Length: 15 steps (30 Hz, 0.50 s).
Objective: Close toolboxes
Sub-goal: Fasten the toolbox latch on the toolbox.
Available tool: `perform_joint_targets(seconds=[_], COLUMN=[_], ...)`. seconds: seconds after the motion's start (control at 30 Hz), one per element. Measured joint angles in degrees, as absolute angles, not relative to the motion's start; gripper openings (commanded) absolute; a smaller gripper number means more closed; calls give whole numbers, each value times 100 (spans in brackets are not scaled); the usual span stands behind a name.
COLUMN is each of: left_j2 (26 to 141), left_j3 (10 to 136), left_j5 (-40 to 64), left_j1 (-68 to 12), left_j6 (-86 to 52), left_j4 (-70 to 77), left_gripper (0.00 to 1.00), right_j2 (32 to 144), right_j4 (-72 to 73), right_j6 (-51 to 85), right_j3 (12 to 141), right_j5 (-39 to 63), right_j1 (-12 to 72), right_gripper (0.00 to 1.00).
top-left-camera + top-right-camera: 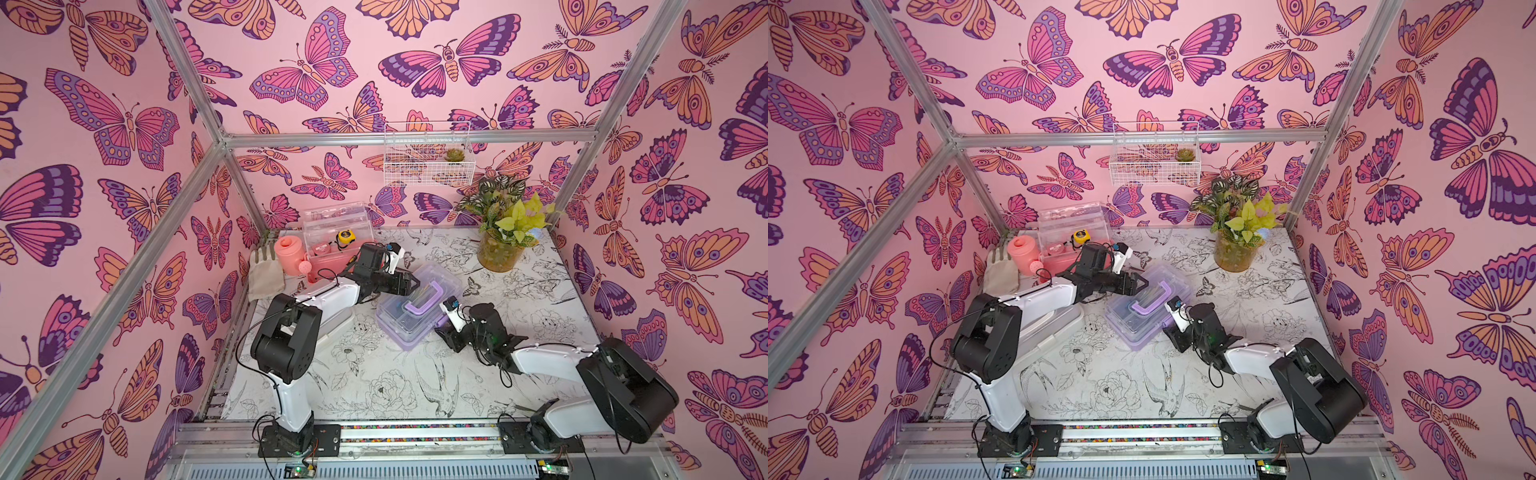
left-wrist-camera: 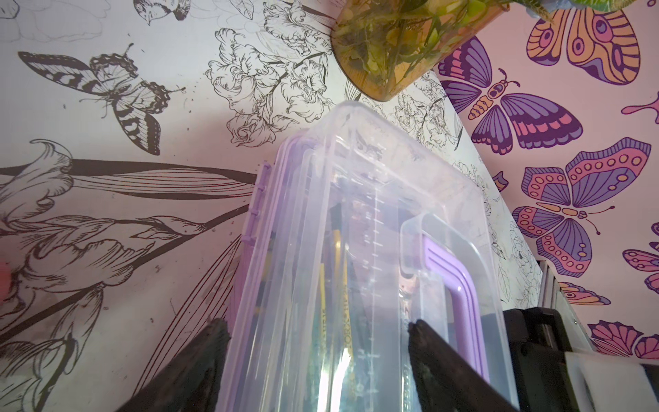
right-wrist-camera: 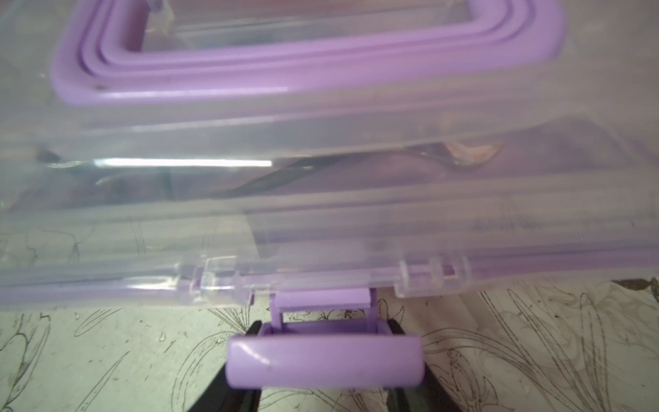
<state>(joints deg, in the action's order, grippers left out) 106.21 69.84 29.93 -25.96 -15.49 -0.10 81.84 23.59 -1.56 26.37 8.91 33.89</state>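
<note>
Latch [image 3: 326,364] across half-open right pincer [image 3: 325,326], grip unclear, left pincer [image 2: 317,331] agape astride toolbox [image 1: 399,328], floral table [image 1: 374,374], butterfly walls [image 1: 124,124]

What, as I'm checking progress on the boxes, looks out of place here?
The pink toolbox at the back has its clear lid standing open. The purple toolbox has its lid down, but its front latch sticks out, apparently unclipped.

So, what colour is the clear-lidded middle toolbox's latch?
Purple plastic latch; right wrist view shows it best.
</note>
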Motion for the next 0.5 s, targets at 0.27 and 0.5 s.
perform_joint_targets(seconds=[0.27, 0.5], left_j2=[10586, 10565], left_j3=[6984, 6984], left_j5=[2851, 2757], left_j1=[-2628, -2628], left_j6=[-1522, -1498], left_j4=[-19, -32], left_gripper=[81, 81], right_j2=[8184, 8184], right_j4=[1387, 670], right_j6=[-193, -196], right_j3=[3124, 3489], right_j5=[888, 880], right_j1=[3389, 3391], right_gripper=[30, 30])
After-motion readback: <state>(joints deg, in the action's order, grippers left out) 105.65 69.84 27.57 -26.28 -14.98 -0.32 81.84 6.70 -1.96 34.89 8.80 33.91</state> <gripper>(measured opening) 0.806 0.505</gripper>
